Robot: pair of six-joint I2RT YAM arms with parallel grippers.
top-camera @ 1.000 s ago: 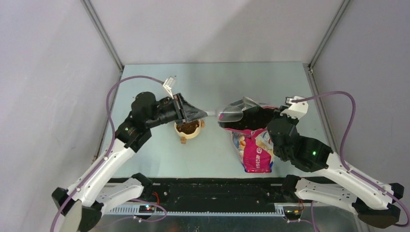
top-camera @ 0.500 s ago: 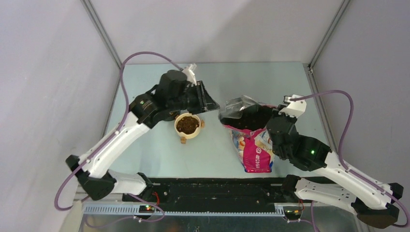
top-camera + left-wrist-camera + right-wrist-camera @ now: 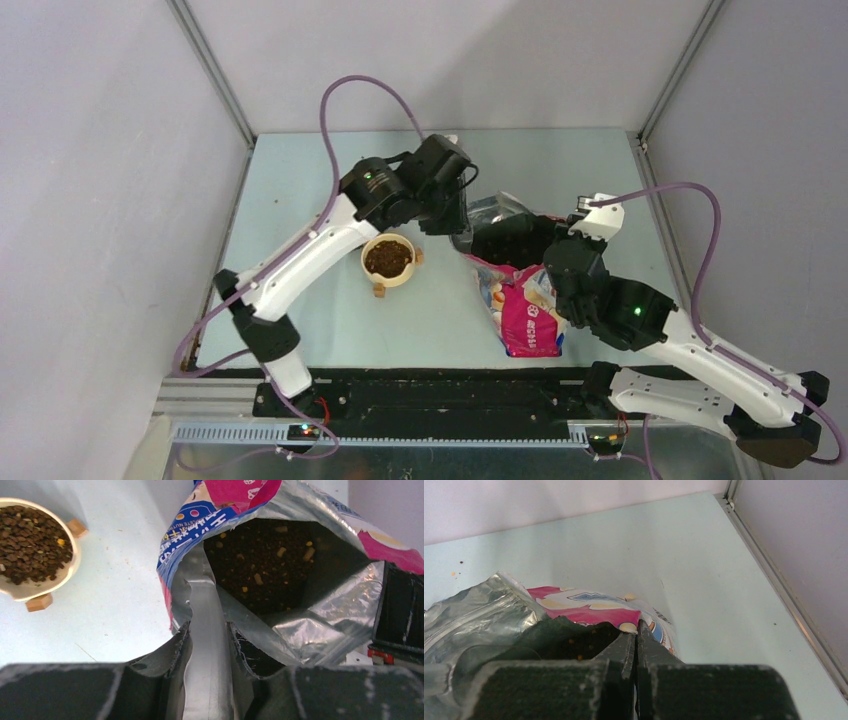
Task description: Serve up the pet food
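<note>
Dark brown pet food [image 3: 30,550] fills a cream bowl [image 3: 388,259] left of centre, and more of it [image 3: 260,565] shows inside the open blue-and-pink bag [image 3: 530,320]. My left gripper [image 3: 207,630] hangs over the bag's mouth, shut on the clear scoop's handle [image 3: 205,650]. The handle reaches forward over the silver rim into the bag, and the scoop's cup shows at the bag's mouth. In the top view the left gripper [image 3: 455,215] sits at the bag's left rim. My right gripper [image 3: 636,630] is shut on the bag's torn rim [image 3: 624,625] and holds the mouth open.
The bowl [image 3: 47,587] stands on small wooden feet on the pale blue table [image 3: 320,310]. Grey walls and a metal frame [image 3: 655,190] close the table at the back and sides. A few crumbs lie on the table behind the bag [image 3: 456,572].
My left arm has swung right, from over the bowl to the bag's mouth, with the scoop in its grip. The right gripper has kept its hold on the bag's rim.
</note>
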